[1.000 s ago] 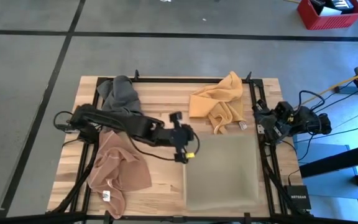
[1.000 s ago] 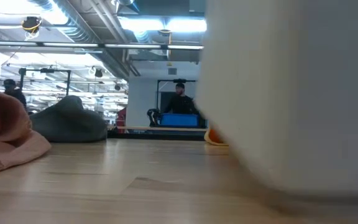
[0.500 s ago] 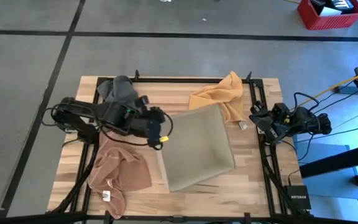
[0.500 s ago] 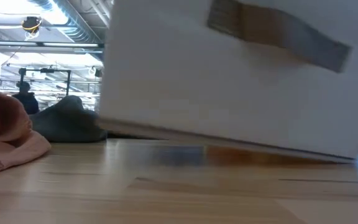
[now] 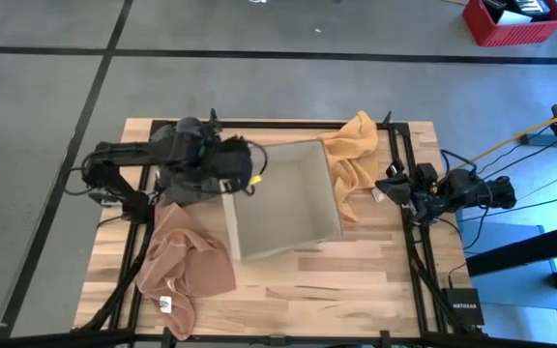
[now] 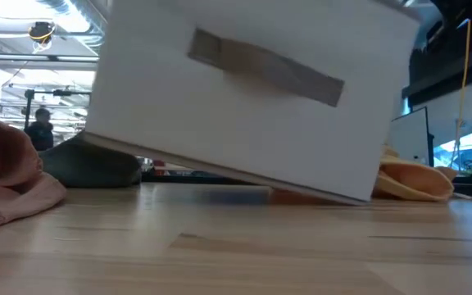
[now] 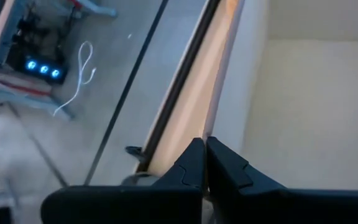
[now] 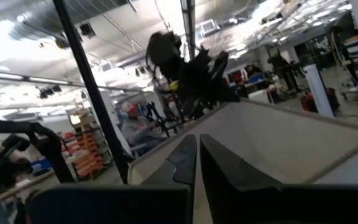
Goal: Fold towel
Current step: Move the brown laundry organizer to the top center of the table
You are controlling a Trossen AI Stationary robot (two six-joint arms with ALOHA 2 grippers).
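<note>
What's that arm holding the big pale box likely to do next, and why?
Probably lower the pale open-topped box flat onto the wooden table. The left gripper is shut on the box's wall, and the low view shows the box tilted, with one side raised off the tabletop. The crumpled pink towel beside it lies unfolded.

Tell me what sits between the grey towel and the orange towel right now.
In the high view, the beige bin lies between the grey towel and orange towel, overlapping the orange one.
</note>
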